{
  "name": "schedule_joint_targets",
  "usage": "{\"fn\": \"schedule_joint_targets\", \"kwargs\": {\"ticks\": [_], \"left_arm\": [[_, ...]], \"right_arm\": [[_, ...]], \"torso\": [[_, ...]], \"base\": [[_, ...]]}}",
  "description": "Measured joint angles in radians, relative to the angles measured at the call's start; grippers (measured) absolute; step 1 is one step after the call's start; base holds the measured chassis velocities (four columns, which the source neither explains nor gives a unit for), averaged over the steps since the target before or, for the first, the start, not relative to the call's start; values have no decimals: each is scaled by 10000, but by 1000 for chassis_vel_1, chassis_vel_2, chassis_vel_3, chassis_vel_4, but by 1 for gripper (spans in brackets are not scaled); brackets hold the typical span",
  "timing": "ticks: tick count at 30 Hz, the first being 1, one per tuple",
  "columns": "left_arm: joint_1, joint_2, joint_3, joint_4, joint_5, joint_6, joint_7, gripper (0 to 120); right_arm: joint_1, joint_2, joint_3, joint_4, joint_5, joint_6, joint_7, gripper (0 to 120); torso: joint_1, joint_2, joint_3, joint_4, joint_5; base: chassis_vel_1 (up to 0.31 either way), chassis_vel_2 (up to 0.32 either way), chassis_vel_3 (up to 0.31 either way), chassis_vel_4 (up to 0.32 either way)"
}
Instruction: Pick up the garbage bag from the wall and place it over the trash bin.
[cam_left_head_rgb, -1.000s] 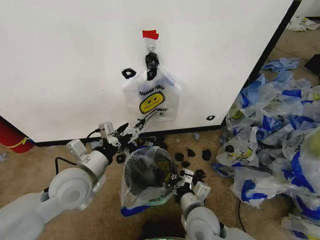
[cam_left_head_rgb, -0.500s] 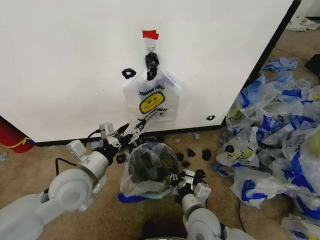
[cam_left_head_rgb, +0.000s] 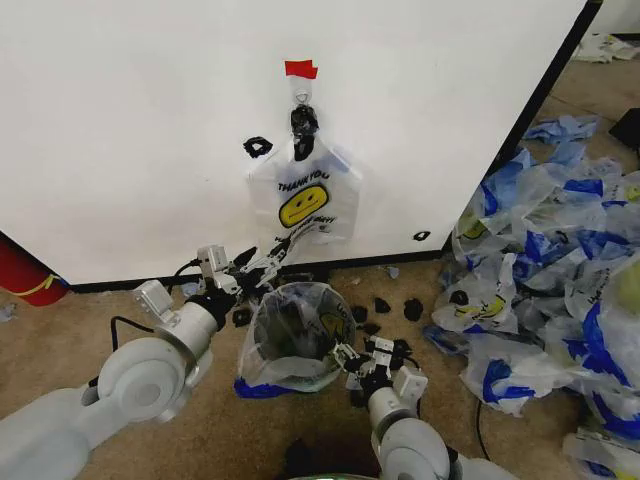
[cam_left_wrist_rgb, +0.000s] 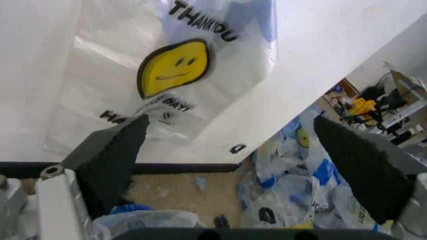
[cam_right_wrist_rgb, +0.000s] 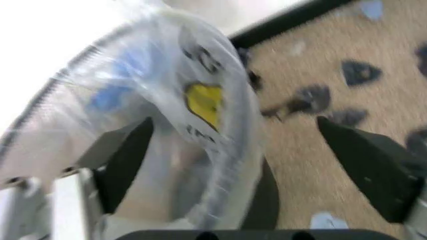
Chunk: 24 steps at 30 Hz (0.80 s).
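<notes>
**Bag draped on the bin; a second bag hangs on the wall**

A thin translucent white plastic garbage bag with a yellow smiley face and blue handles (cam_left_head_rgb: 290, 335) is draped over the small round black trash bin (cam_left_head_rgb: 292, 328), which stands on the tan carpet floor (cam_left_head_rgb: 200, 430) just in front of the black base strip of the large flat white wall panel (cam_left_head_rgb: 130, 130). The bag's skirt spreads onto the floor around the bin.

The left tool (cam_left_head_rgb: 262, 265) sits just above the bin's far rim, below another smiley "THANK YOU" bag (cam_left_head_rgb: 305, 200) hanging from a black clip (cam_left_head_rgb: 302, 122) under a piece of red tape (cam_left_head_rgb: 300, 69). In the left wrist view its dark fingers (cam_left_wrist_rgb: 113, 160) stand wide apart and hold nothing. The right tool (cam_left_head_rgb: 352, 357) is at the bin's near right side; its fingers (cam_right_wrist_rgb: 127, 160) are spread, one against the plastic.

By my reading the placing step is nearly done. What remains calls for settling the bag's mouth evenly round the rim and drawing both tools clear without dragging the thin film.
</notes>
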<state>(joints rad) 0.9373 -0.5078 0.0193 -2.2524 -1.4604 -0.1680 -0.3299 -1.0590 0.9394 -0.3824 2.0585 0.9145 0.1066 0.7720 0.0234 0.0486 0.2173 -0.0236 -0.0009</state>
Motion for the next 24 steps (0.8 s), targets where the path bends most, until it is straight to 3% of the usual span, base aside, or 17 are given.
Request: {"fn": "schedule_joint_targets", "kwargs": {"ticks": [4,9,12,15,17,24], "left_arm": [[41,-48,-41,-2,45,-4,-1,98],[62,-437,-198,-43,404,-65,2,98],[111,-601,-273,-6,643,-84,0,98],[408,-947,-598,173,1271,-104,12,98],[445,-996,-637,207,1364,-111,11,98],[1380,-2416,-1629,935,3520,-265,18,100]], "right_arm": [[-33,-93,-14,22,-630,343,-488,99],[216,-700,795,228,-2224,2591,-3028,100],[320,-869,1293,328,-2319,3101,-3517,100],[350,-1319,2823,497,-2339,3725,-4415,100],[328,-1387,3069,512,-2339,3786,-4528,100],[-524,-1504,6656,577,-2835,3922,-4479,100]], "torso": [[0,0,0,0,0],[0,0,0,1,3],[0,0,0,-1,0],[0,0,0,2,0],[1,0,-1,2,0],[0,0,-1,1,2]], "base": [[0,0,0,0],[0,0,0,0],[0,0,0,0],[0,0,0,0],[0,0,0,0],[0,0,0,0]]}}
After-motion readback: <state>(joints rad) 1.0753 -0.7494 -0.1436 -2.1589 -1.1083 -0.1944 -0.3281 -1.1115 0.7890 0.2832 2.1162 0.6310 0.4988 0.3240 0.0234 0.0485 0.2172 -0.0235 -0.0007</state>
